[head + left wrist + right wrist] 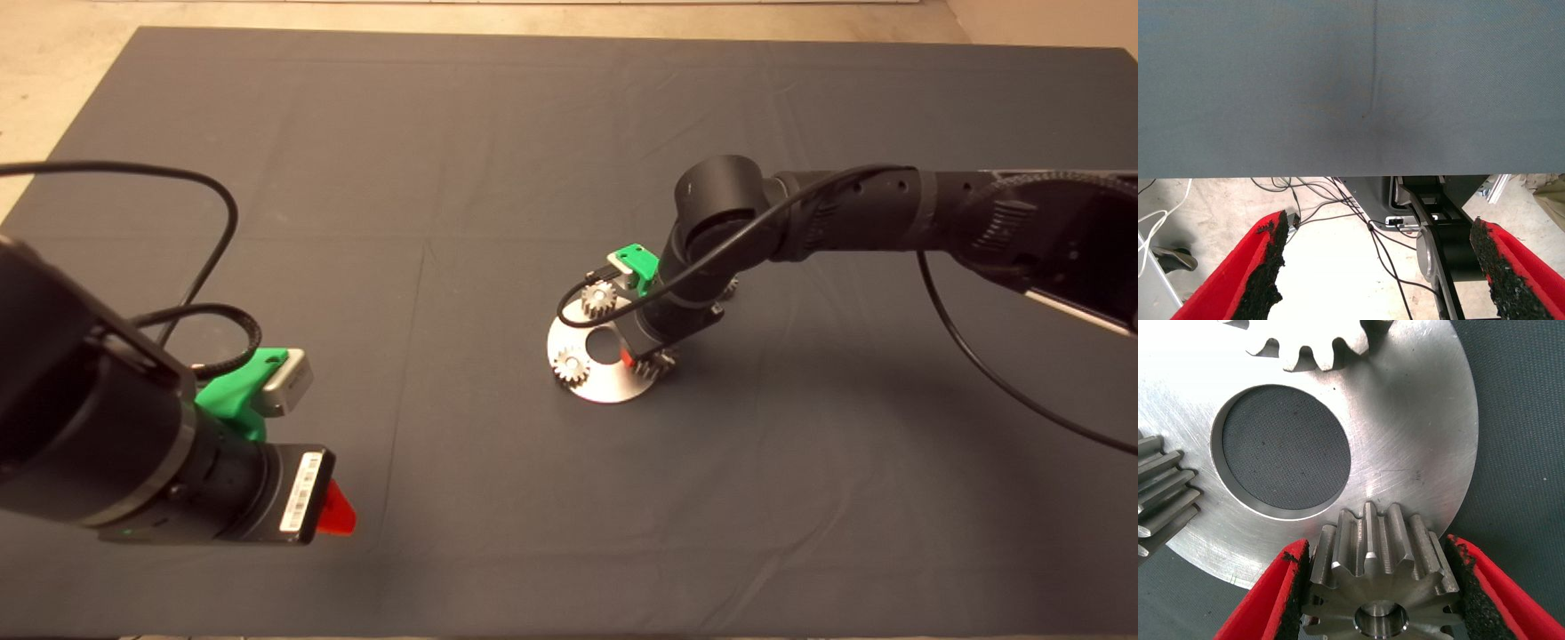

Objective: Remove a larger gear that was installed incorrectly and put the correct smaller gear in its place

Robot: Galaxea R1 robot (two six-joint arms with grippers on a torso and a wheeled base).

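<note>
We are seeing a dark mat covering the worktop, a round steel plate lying on it, and cables lying on the pale floor.

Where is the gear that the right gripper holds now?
In the head view, the gear sits at the right edge of the round metal plate, mid-mat, clamped in the right gripper.

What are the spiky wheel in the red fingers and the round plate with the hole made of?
The gear looks like steel: grey, with shiny tooth edges. The round plate seems brushed metal, showing fine curved scratches. The right gripper holds the gear.
</note>
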